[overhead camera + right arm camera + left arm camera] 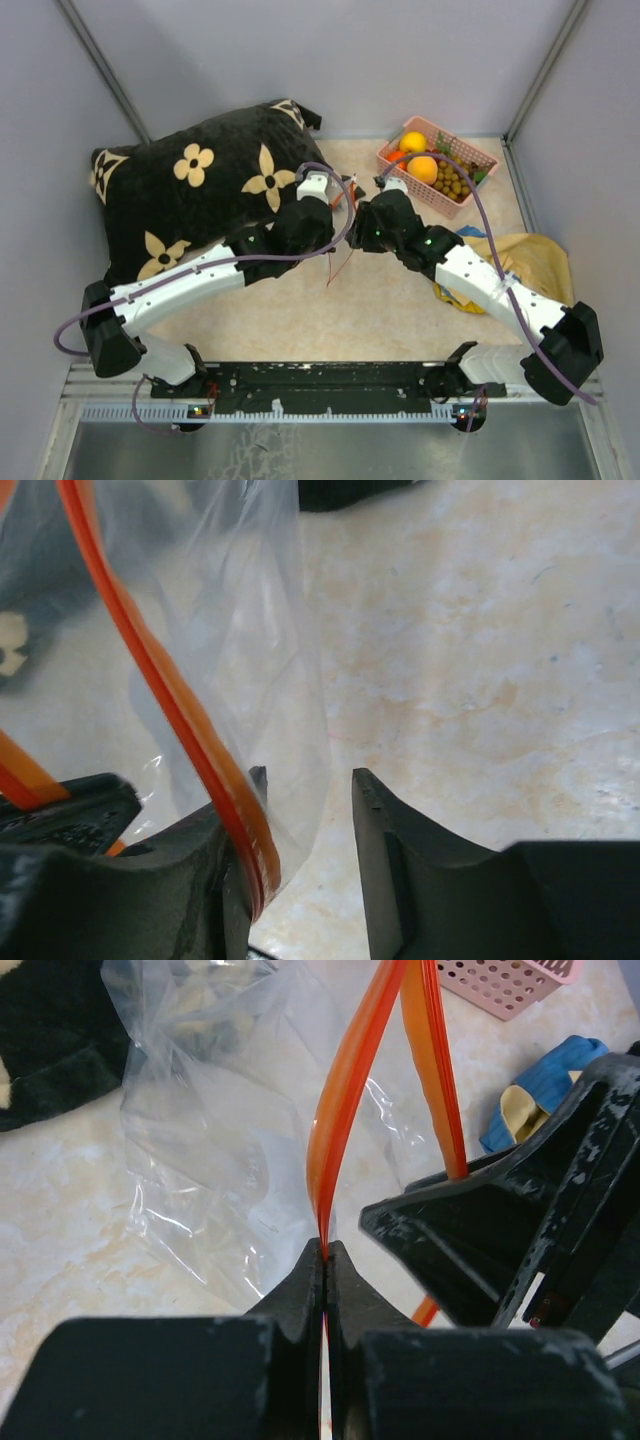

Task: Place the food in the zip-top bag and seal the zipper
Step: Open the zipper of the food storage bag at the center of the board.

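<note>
Right now the left gripper (325,1260) pinches the orange zipper (345,1110) of the zip-top bag (220,1130) tight. The right gripper (305,790) has its fingers apart, with the strip lying against one finger. All the food (432,160) sits in the pink basket (480,155), well apart from the bag.

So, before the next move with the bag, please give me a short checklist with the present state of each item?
1. Left pincer shut on the zipper: ok.
2. Right pincer gripping the other strip: not ok, jaws stand open.
3. Zip-top bag mouth spread open: ok, the two strips are apart.
4. Food in the bag: not ok, it lies in the pink basket.
5. Bag free of the black cushion: cannot tell.
</note>
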